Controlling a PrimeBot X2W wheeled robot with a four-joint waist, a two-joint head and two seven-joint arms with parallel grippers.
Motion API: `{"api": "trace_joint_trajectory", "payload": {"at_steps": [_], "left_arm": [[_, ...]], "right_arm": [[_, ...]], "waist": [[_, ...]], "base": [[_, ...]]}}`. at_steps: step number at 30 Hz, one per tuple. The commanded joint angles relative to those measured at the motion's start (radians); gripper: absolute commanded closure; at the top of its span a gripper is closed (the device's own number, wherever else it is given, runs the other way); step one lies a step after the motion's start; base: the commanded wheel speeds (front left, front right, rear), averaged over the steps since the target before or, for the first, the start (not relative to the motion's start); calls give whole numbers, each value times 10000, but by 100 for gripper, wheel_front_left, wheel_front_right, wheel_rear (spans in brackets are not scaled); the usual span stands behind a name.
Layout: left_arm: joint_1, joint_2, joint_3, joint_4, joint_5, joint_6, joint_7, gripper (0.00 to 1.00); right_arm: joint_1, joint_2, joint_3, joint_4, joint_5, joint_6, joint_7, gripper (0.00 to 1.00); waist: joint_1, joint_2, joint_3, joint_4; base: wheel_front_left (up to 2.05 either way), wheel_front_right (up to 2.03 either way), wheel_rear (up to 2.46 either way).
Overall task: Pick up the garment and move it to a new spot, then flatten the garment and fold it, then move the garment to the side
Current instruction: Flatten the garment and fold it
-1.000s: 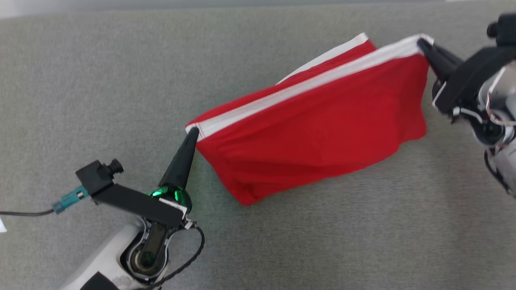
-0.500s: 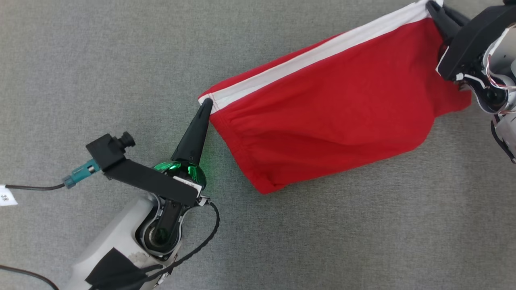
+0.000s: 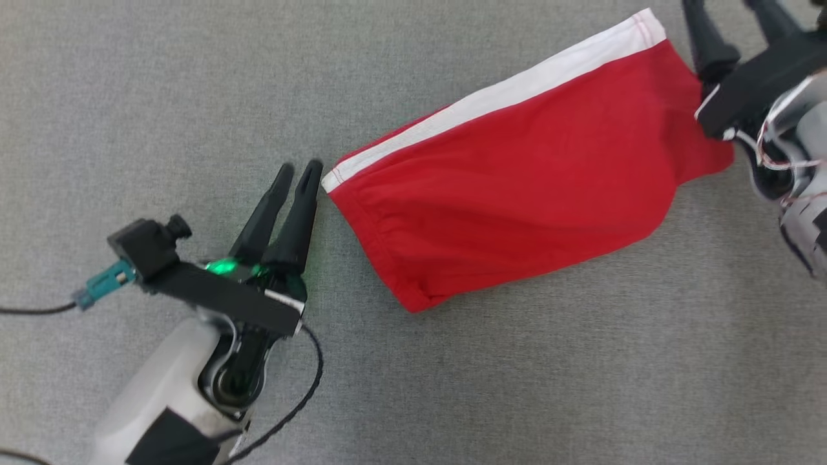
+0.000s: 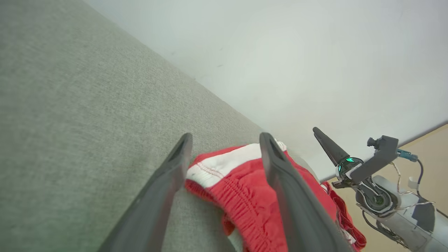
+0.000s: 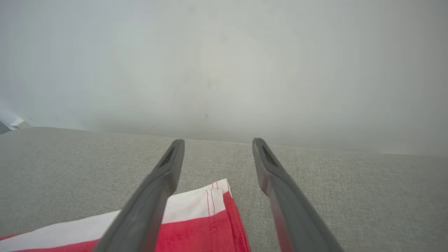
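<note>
Got red garment (image 3: 517, 194) with white band lying limp on the grey desk (image 3: 161, 77), slanting from centre up toward the right in head view, one layer folded under along the lower edge. Left tool (image 3: 299, 168) spread and empty, tips just beside the lower white-banded corner. Right tool (image 3: 722, 6) also spread, gripping nothing, fingers poised over the upper right corner, cloth lying on the desk beneath them.
</note>
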Motion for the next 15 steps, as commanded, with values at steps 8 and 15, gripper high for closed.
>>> {"api": "trace_joint_trajectory", "payload": {"at_steps": [8,15], "left_arm": [[2100,-36,1715,-1141,3604,985,-27,0],[3975,-383,2415,-2479,5992,1456,-27,0]], "right_arm": [[2169,-257,-1667,-1663,-795,-11,-211,0],[4579,-162,-3171,-2883,-1867,-11,-217,0]], "waist": [[-1,-1,-1119,-569],[-1,-1,-2189,-713]], "base": [[0,0,0],[0,0,0]]}}
